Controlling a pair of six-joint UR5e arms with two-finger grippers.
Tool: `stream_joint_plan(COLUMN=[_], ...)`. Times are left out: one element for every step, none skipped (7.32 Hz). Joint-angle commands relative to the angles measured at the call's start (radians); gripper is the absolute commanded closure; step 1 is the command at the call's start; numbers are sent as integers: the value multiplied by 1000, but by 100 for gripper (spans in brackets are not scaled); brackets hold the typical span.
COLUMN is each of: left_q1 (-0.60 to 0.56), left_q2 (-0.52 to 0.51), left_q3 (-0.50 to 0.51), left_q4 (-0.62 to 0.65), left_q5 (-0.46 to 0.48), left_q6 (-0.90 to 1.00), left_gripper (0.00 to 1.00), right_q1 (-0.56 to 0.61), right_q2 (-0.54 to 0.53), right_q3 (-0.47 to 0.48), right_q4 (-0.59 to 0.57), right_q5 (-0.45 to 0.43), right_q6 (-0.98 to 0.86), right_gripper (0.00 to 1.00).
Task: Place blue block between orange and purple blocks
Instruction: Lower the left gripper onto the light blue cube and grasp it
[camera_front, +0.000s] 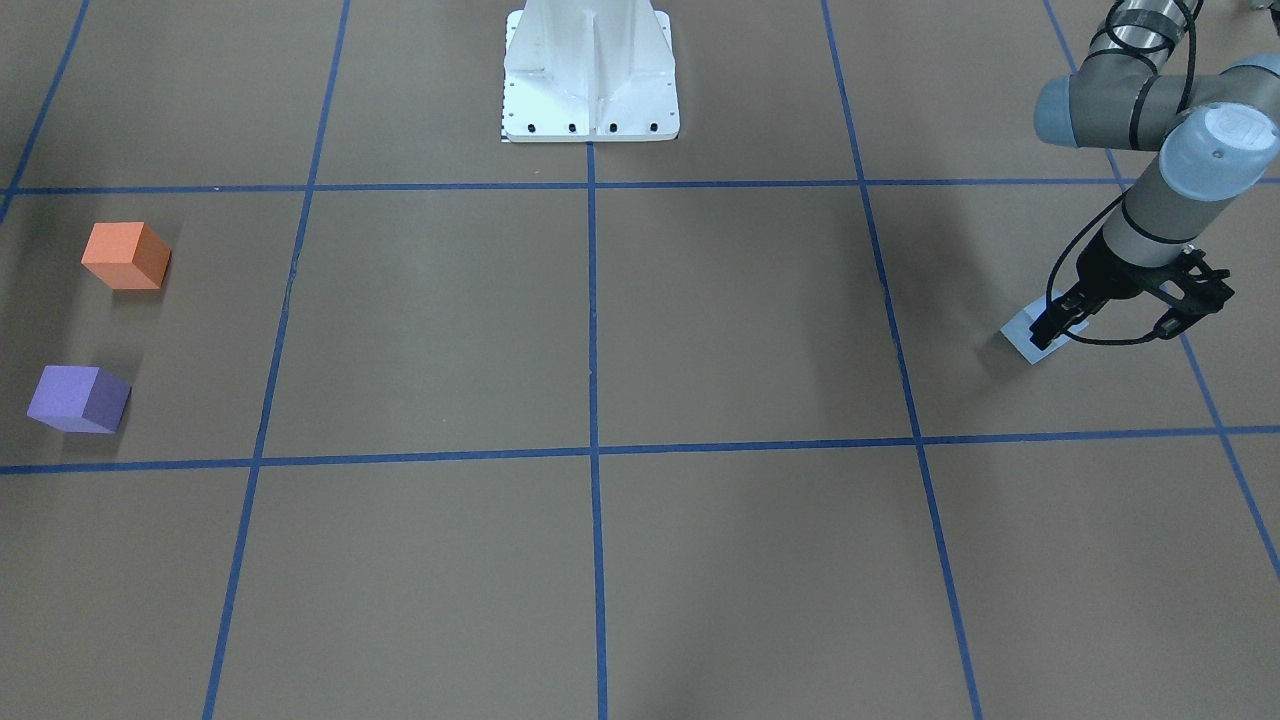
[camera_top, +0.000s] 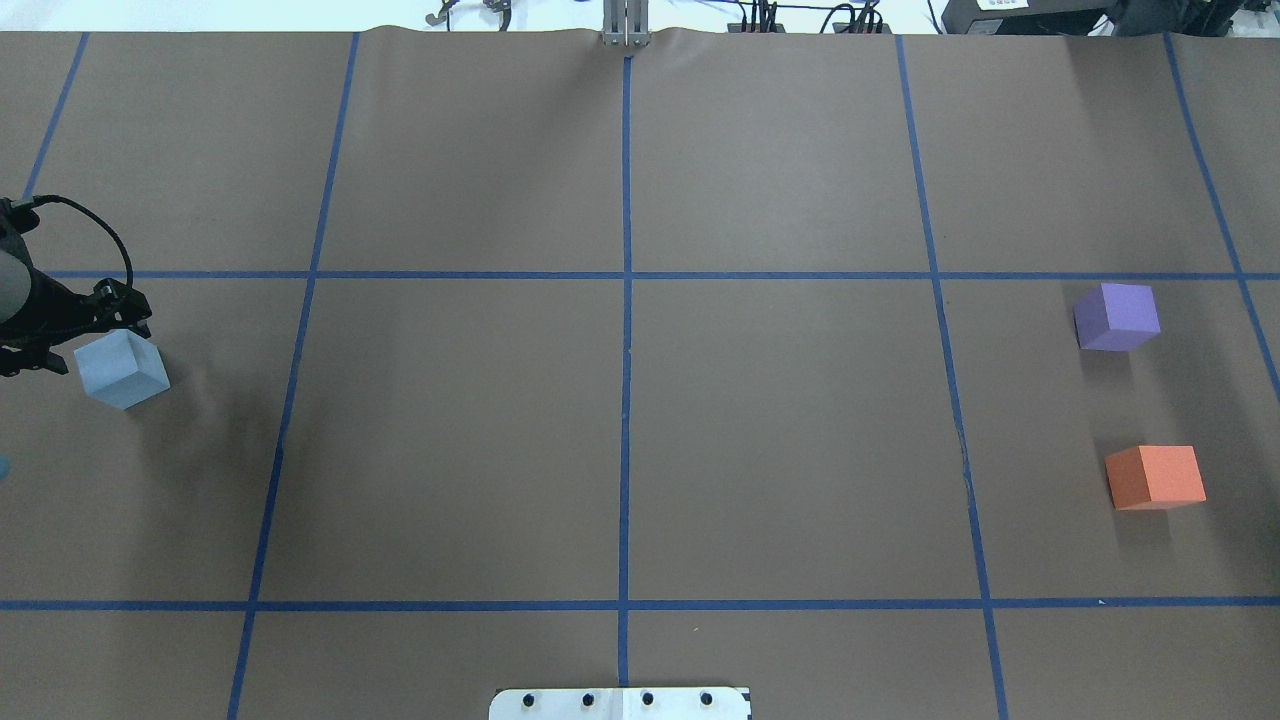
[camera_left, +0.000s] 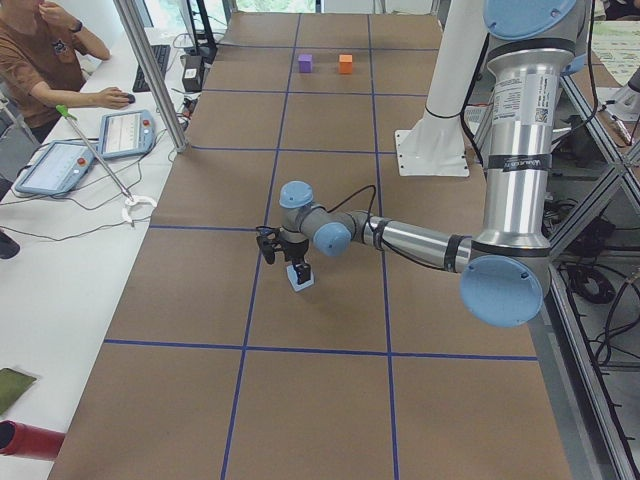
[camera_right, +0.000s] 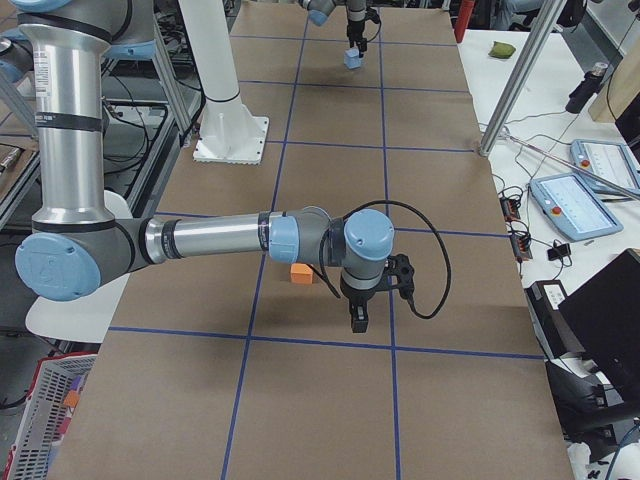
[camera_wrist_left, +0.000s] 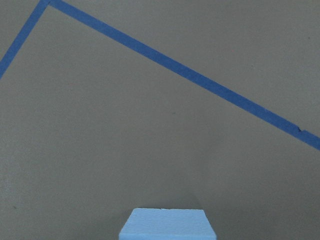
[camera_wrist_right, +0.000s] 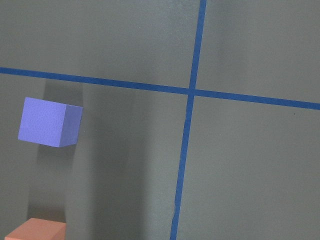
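Two fingers of the left gripper (camera_front: 1105, 332) stood spread wide and empty, hovering just above the blue block (camera_top: 122, 369) at the table's (camera_top: 640, 450) left end, well apart from the orange block (camera_top: 1155, 477) and purple block (camera_top: 1117, 316). The front and left views showed the spread; the left wrist view caught just the block's top.

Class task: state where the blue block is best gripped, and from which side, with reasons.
Grip two opposite side faces of the blue block, coming down from above. It is a cube lying flat, turned askew to the tape lines, so align the grip to match.
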Motion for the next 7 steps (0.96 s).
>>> stream_joint_plan(left_q1=[29, 50, 55, 55, 53, 50, 43], left_q2=[2, 4, 5, 13, 24, 33, 37], left_q3=[3, 6, 7, 4, -5, -23, -108], left_q4=[-5, -5, -3, -3, -3, -2, 41], left_q5=[-1, 1, 3, 3, 1, -7, -28], left_q6=[-4, -5, 0, 2, 8, 12, 14], left_gripper=[0, 0, 0, 16, 65, 100, 100], right_q1=[0, 0, 0, 0, 0, 0, 2], right_q2=[-5, -7, -7, -4, -1, 3, -1], right_q3=[-1, -1, -1, -1, 1, 1, 2], right_q4=[0, 0, 0, 0, 0, 0, 0], right_q5=[-1, 1, 1, 1, 1, 2, 15], right_q6=[0, 0, 0, 0, 0, 0, 0], right_gripper=[0, 0, 0, 0, 0, 0, 0])
